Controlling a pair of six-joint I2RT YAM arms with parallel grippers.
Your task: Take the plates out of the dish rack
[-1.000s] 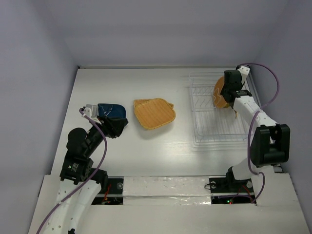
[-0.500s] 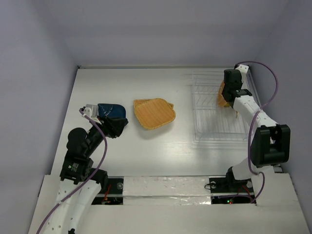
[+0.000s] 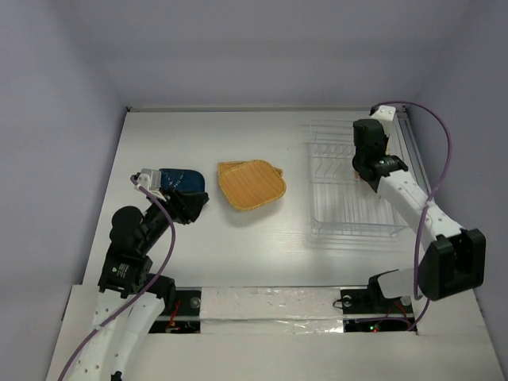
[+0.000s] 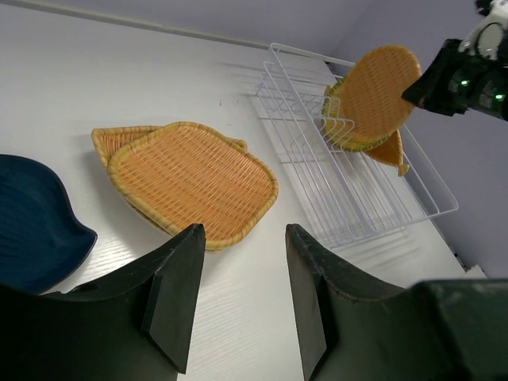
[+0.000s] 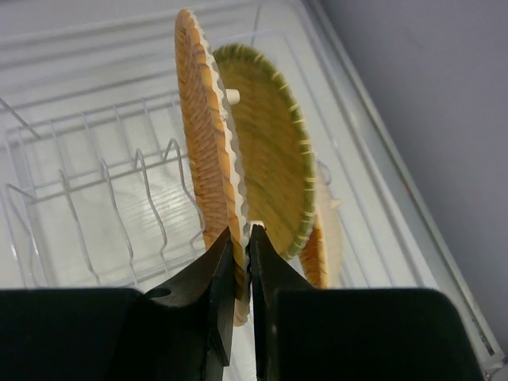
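My right gripper (image 5: 242, 234) is shut on the rim of an orange woven oval plate (image 5: 202, 143) and holds it on edge over the dish rack (image 5: 79, 198). Behind it, a green-rimmed plate (image 5: 274, 159) and another orange plate (image 5: 321, 250) stand in the rack. In the left wrist view the held plate (image 4: 377, 87) sits higher than those in the rack (image 4: 341, 190). In the top view my right gripper (image 3: 364, 168) hides it over the rack (image 3: 349, 210). Two plates (image 3: 252, 184) lie stacked on the table. My left gripper (image 4: 242, 238) is open and empty.
A dark blue rounded dish (image 3: 181, 181) lies by my left gripper (image 3: 189, 208), and it also shows in the left wrist view (image 4: 32, 230). The stacked plates (image 4: 190, 178) lie just ahead of the left fingers. The right wall runs close beside the rack.
My right arm has swung and raised its wrist over the rack. The orange plate that showed as a disc in the top view is now hidden under the gripper. The left arm has not moved.
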